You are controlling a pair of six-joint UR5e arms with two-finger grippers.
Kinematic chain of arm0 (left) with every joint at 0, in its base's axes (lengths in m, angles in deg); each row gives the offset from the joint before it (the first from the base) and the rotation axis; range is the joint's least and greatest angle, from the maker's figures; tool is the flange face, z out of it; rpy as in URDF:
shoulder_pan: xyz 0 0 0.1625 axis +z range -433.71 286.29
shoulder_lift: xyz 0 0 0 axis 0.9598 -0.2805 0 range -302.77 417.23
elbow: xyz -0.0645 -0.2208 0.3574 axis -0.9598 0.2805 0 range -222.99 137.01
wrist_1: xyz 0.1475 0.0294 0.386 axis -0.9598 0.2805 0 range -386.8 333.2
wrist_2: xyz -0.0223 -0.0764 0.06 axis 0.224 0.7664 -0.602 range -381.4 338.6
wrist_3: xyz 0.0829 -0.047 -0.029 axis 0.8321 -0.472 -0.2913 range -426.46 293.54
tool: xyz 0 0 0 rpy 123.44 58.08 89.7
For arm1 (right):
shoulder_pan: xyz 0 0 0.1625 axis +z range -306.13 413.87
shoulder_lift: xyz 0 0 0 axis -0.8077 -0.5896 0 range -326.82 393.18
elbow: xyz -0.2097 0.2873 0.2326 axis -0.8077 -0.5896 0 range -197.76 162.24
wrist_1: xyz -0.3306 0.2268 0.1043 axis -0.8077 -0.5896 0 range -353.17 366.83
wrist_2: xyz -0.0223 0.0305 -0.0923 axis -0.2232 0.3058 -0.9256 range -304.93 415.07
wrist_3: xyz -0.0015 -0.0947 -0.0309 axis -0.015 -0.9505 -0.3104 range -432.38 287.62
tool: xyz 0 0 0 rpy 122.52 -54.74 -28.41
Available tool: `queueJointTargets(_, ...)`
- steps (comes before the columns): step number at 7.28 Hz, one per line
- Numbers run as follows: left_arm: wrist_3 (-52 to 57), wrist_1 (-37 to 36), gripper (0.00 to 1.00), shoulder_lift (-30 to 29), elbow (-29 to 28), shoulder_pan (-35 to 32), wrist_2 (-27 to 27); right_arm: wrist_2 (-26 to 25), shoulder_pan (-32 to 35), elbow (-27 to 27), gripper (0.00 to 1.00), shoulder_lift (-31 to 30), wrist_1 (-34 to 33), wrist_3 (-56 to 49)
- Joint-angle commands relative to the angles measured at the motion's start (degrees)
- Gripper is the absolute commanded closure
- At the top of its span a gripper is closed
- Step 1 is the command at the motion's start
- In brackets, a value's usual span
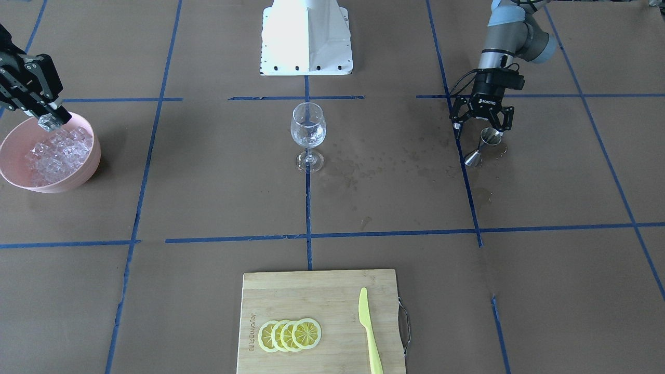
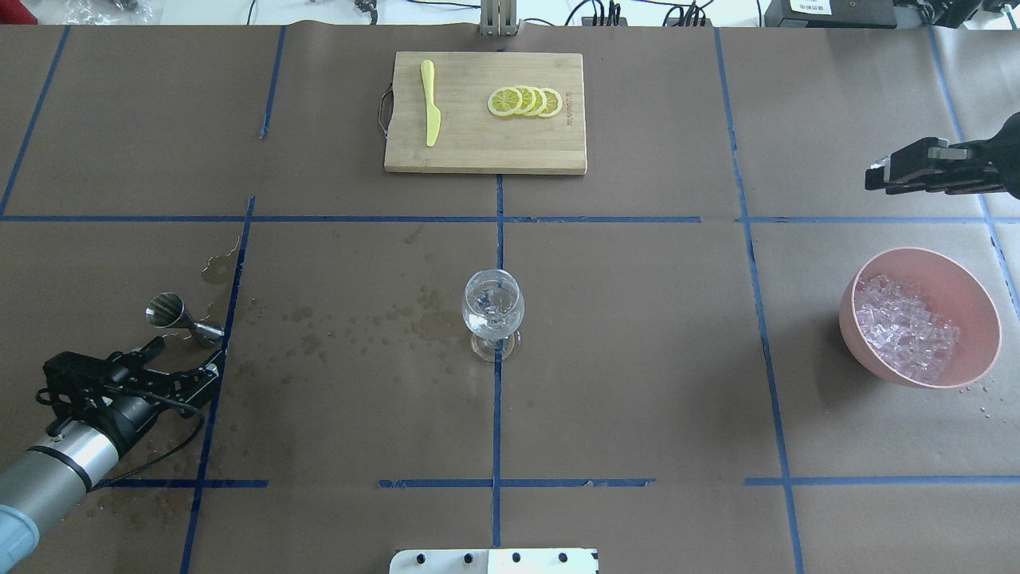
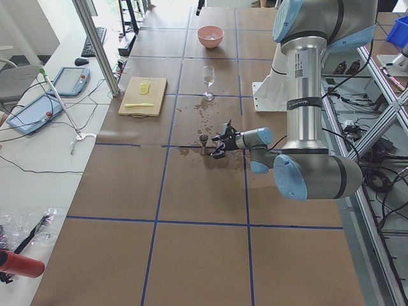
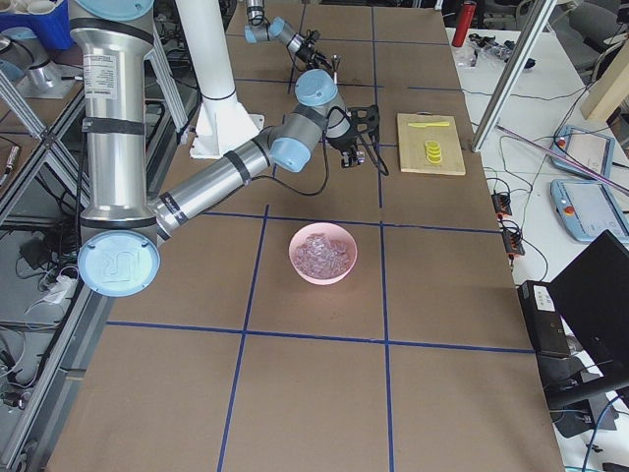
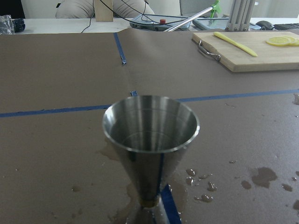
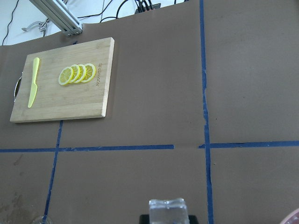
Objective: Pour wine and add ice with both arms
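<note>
— Where is the ice point(image 1: 54, 153)?
— Heaped in the pink bowl point(image 1: 78, 182), well to the robot's right of the wine glass point(image 1: 308, 130). The right gripper point(image 1: 52, 119), raised on that same side, is clamped on one ice cube point(image 6: 167, 210).
— And the left gripper point(image 2: 185, 356)?
— Fingers spread, just beside the steel jigger point(image 5: 150, 140), well to the glass's left. A little clear wine point(image 2: 492, 319) sits in the glass, hard to see.

Worktop point(image 2: 637, 359) is showing flat brown, gridded with blue tape lines point(image 2: 497, 430); dark wet blotches point(image 2: 430, 319) are mottling its middle. Bowl point(image 2: 968, 291) is presenting pink, and its ice point(image 2: 904, 327) clear and whitish. Wine glass point(image 2: 493, 307) is reading colourless, and the wine point(image 2: 492, 320) is probably colourless too, though barely discernible. Jigger point(image 5: 150, 135) is showing brushed silver. Board point(image 2: 478, 147) is showing pale bamboo, lemon slices point(image 2: 526, 101) yellow, knife point(image 2: 430, 104) yellow-green. Left gripper point(image 1: 482, 124) and right gripper point(image 1: 52, 122) are appearing black.
</note>
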Motion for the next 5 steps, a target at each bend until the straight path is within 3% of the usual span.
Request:
queueJointTargets(1, 0.0, -0.05, 0.0, 5.13, 4.07, -0.02, 4.55, -0.16, -2.86, 0.15, 1.0, 3.42, 0.0, 6.16)
queueJointTargets(5, -0.35, -0.05, 0.0, 10.85, 8.9, -0.11, 14.39, -1.73, -10.42, -0.19, 1.0, 12.56, -0.44, 16.53)
